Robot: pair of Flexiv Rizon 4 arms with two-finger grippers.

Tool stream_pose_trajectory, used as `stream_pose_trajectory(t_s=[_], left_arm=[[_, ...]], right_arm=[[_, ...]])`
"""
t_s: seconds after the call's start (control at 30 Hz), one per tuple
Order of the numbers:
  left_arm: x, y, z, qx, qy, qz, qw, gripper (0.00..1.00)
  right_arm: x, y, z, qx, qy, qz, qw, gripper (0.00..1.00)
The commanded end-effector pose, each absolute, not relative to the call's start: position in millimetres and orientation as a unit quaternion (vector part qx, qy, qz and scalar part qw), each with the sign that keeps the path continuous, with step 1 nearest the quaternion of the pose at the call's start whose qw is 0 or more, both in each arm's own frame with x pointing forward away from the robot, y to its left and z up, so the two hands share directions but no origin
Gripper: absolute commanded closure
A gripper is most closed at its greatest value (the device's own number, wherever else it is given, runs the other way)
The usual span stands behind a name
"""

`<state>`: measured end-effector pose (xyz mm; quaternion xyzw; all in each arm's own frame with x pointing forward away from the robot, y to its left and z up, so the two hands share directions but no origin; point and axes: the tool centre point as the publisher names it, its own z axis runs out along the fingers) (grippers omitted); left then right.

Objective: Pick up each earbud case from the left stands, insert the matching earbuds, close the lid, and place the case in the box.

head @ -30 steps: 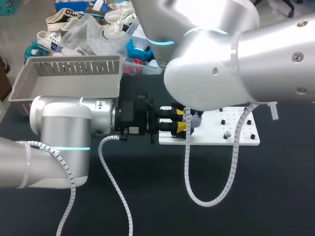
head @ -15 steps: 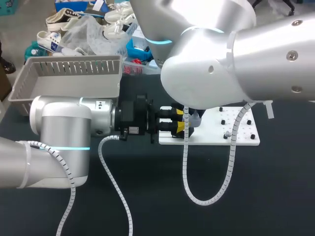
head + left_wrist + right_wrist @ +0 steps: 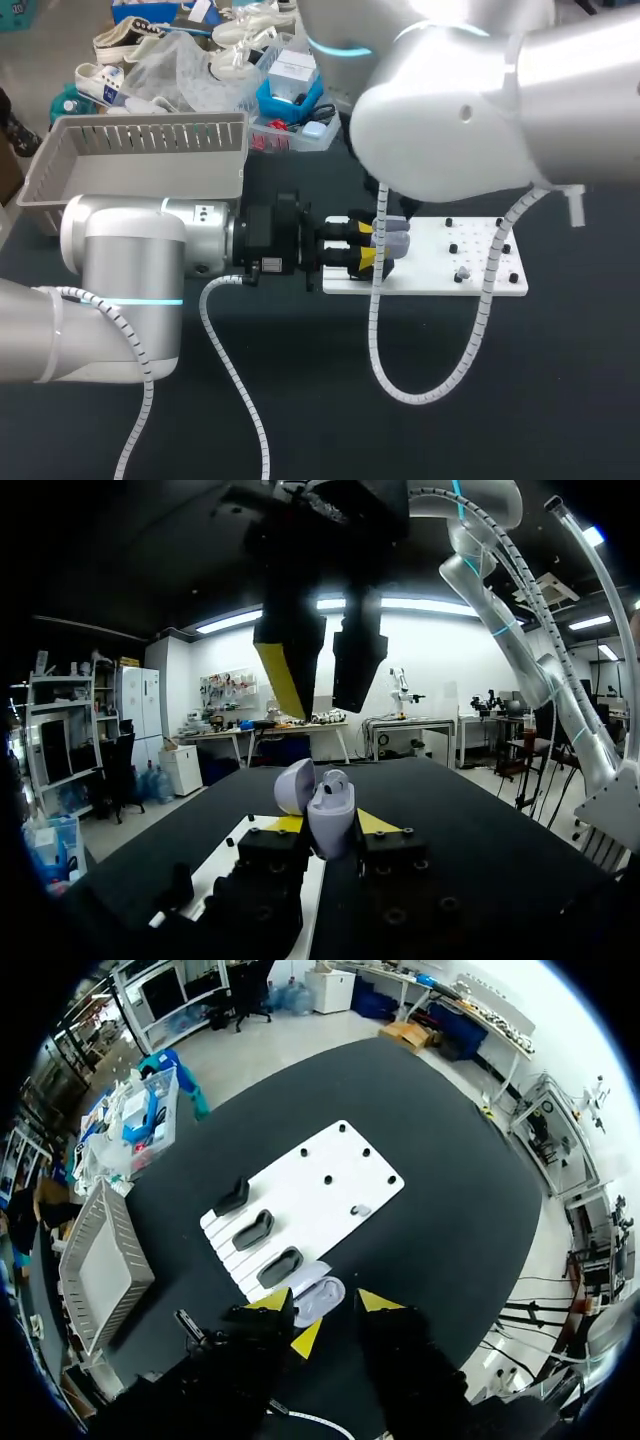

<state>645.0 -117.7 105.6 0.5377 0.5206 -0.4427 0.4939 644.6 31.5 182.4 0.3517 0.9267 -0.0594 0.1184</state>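
Observation:
My left gripper (image 3: 330, 825) holds an open lavender earbud case (image 3: 328, 808) upright, shut on it, with the lid tipped back. In the head view the case (image 3: 393, 240) is over the left end of the white board (image 3: 500, 285). My right gripper (image 3: 322, 670) hangs directly above the case, open and holding nothing. From the right wrist view the case (image 3: 330, 1290) lies below my right gripper (image 3: 325, 1302). A small earbud (image 3: 360, 1210) sits on the board near several black pegs. Three black stands (image 3: 255, 1228) line the board's left edge.
A grey slatted box (image 3: 140, 160) stands at the back left of the dark table; the right wrist view shows the box (image 3: 100, 1265) beside the board. My right arm (image 3: 470, 110) looms over the board's far side. A white coiled cable (image 3: 430, 400) hangs to the table.
My right arm has swung up and to the right, uncovering the lavender case in the left gripper. The left arm and the case have not moved.

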Motion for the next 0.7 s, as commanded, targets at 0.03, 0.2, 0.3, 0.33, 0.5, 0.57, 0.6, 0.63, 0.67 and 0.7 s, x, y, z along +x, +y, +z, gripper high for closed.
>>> stream_pose_trajectory(t_s=[0.03,0.2,0.3,0.33,0.5,0.57,0.6,0.63,0.67,0.7], left_arm=[[645.0,-118.1,104.9,0.537,0.521,-0.442,0.495,1.00],[645.0,-118.1,104.9,0.537,0.521,-0.442,0.495,1.00],[645.0,-118.1,104.9,0.537,0.521,-0.442,0.495,1.00],[645.0,-118.1,104.9,0.537,0.521,-0.442,0.495,1.00],[645.0,-118.1,104.9,0.537,0.521,-0.442,0.495,1.00],[645.0,-118.1,104.9,0.537,0.521,-0.442,0.495,1.00],[645.0,-118.1,104.9,0.537,0.521,-0.442,0.495,1.00],[645.0,-118.1,104.9,0.537,0.521,-0.442,0.495,1.00],[645.0,-118.1,104.9,0.537,0.521,-0.442,0.495,1.00],[645.0,-118.1,104.9,0.537,0.521,-0.442,0.495,1.00]], right_arm=[[628.3,5.5,189.5,0.352,0.925,0.001,0.142,0.59],[628.0,-14.3,188.9,0.365,0.920,0.026,0.139,0.51],[629.6,-22.2,182.4,0.356,0.924,0.052,0.129,0.47],[630.8,-24.8,179.6,0.362,0.922,0.055,0.125,0.39],[638.5,-37.9,166.5,0.376,0.916,0.066,0.126,0.40],[640.2,-42.2,161.9,0.377,0.915,0.064,0.128,0.41],[640.9,-44.2,160.0,0.379,0.914,0.065,0.126,0.41],[641.5,-46.0,158.2,0.380,0.914,0.066,0.124,0.40],[642.2,-48.3,156.4,0.380,0.914,0.067,0.124,0.42],[643.0,-50.7,154.6,0.382,0.913,0.070,0.124,0.43]])
